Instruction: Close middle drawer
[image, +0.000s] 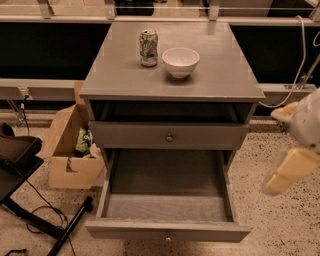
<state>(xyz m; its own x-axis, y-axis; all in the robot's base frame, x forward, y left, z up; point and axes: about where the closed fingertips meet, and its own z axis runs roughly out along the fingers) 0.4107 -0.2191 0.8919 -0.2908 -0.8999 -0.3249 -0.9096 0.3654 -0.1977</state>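
Gripper (300, 145): at the right margin of the view, off the bench's (115, 75) front-right corner and below the level of its top, well apart from the cabinet and touching nothing. It shows as a blurred pale and yellowish form; it is open.

Middle drawer (167, 202): pulled far out from under the bench's front edge, interior bare, small round knob (168, 237) at the centre of its front panel.

Upper drawer (210, 136): directly above, with its own central knob; it appears to stand slightly out from the front edge, with a dark gap over it.

Bench top: a can (148, 47) stands upright about midway from front to back, left of centre; a white bowl (180, 61) sits just beside it, on its right.

Floor: an open cardboard box (67, 150) stands off the front-left corner, against the cabinet's side. A black stand (20, 165) is further left.
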